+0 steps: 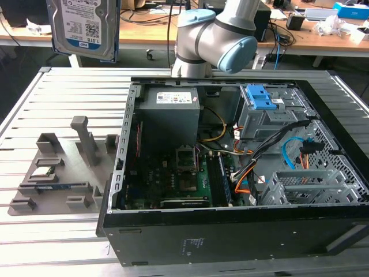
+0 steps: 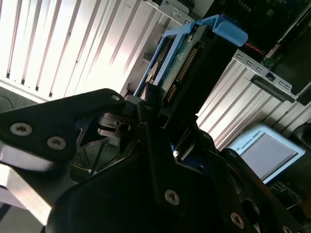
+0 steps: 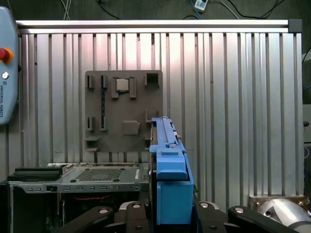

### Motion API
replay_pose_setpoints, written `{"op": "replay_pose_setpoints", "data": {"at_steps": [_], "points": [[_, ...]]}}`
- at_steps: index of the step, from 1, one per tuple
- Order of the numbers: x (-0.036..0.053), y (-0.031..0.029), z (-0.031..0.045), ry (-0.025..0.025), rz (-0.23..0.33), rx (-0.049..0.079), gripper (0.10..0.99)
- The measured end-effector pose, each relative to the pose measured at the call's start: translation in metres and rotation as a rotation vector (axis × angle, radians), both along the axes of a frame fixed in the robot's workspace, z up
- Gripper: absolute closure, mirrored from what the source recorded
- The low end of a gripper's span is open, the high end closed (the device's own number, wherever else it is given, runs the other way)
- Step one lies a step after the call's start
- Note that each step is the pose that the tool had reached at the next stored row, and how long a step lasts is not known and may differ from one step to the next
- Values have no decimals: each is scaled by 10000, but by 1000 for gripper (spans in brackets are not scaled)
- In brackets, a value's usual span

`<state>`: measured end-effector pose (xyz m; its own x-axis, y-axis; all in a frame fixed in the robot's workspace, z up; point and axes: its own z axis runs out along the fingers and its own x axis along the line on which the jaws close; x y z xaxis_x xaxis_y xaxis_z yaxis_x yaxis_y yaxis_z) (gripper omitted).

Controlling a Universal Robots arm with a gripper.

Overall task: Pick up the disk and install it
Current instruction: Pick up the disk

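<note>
disk (image 1: 83, 26): upright, raised well above the tabletop (image 1: 69, 86) (printed label showing), over its edge at the exterior view's left
fingers (image 2: 154, 141): clamped on the disk

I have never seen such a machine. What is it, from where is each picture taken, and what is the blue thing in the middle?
It is a robot arm with a gripper. The exterior view looks from outside at a slotted metal table bearing an open computer case and a grey plate of holders. Both wrist views come from cameras riding on the arm. The blue thing is the frame around the disk, a hard drive, which the gripper holds clamped in the air.
</note>
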<state>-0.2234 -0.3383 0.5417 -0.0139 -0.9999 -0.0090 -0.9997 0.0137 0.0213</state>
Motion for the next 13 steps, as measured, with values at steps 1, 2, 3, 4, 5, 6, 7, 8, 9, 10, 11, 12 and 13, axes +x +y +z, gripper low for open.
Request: {"op": "replay_pose_setpoints", "data": {"at_steps": [1, 2, 3, 4, 5, 6, 7, 8, 9, 10, 11, 12, 13], "points": [[29, 0, 0, 0, -1, 1, 722], [90, 0, 0, 0, 0, 0, 722], [147, 0, 1, 1, 1, -1, 722], [180, 0, 1, 1, 0, 0, 722], [213, 0, 1, 1, -1, 0, 722], [253, 0, 1, 1, -2, 0, 722], [288, 0, 0, 0, 0, 0, 722], [343, 0, 0, 0, 1, 1, 722], [396, 0, 0, 0, -1, 0, 722], [453, 0, 0, 1, 0, 0, 722], [502, 0, 0, 1, 1, 0, 722], [536, 0, 0, 1, 0, 0, 722], [603, 0, 1, 1, 0, 0, 722]]}}
